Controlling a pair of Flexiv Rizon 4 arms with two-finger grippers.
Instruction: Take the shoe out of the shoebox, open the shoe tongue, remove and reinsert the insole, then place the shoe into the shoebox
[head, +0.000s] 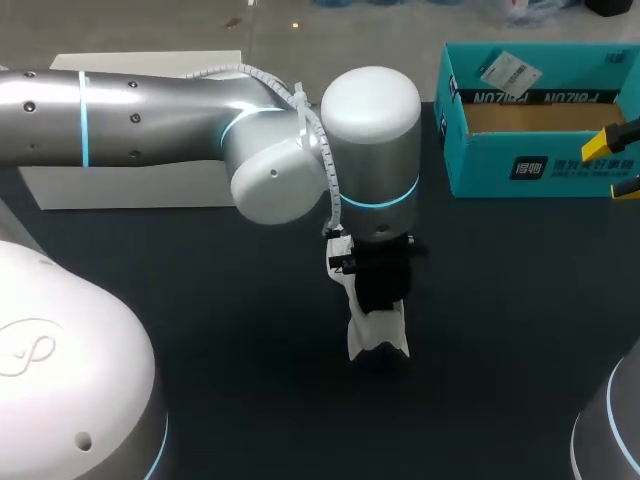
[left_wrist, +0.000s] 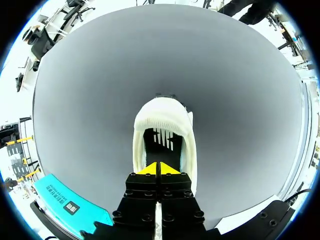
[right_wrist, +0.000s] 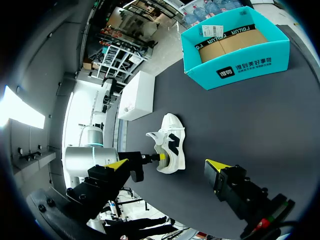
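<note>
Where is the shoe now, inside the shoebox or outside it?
Outside. The white shoe stands on the dark table, apart from the teal shoebox, whose cardboard floor holds no shoe.

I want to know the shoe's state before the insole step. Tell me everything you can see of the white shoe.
The white knit-fabric sneaker with black side markings and a dark inside is out of the teal cardboard shoebox, resting on the black table. The left gripper, yellow tips together, sits at its opening; whether it pinches anything is unclear.
</note>
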